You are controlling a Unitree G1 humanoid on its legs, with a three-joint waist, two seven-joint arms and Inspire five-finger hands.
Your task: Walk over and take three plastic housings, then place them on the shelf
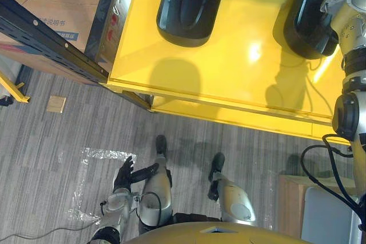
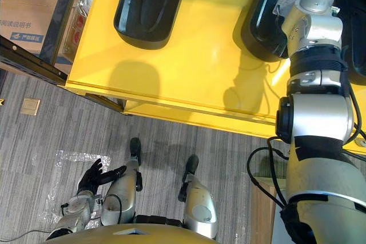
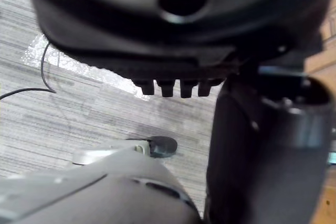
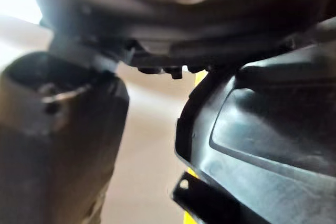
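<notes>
While the left robot hand point(image 1: 127, 174) hangs low over the carpeted floor point(image 1: 68, 124), fingers loosely spread and empty, the work lies further out on the yellow desk point(image 1: 229, 78). There the right robot hand point(image 4: 173, 19) is at a black housing point(image 1: 306, 21), its fingers straight and its thumb point(image 4: 63, 140) standing apart, open and empty. The housing's raised rim lies just beside the thumb, with a strip of bare desk between them.

The step in hand looks like the first pick. To do it well, the hand should probably shift over so that the rim sits between thumb and fingers, then pinch the thin edge wall rather than press on the broad face, which looks too smooth to hold. The housing is a glossy shell, long and rounded at one end, with a stepped panel inside its rim, and likely light.

A second housing point(image 1: 186, 7) lies well to the left of that hand and a third housing point(image 2: 353, 32) just to its right, both resting on the desk.
</notes>
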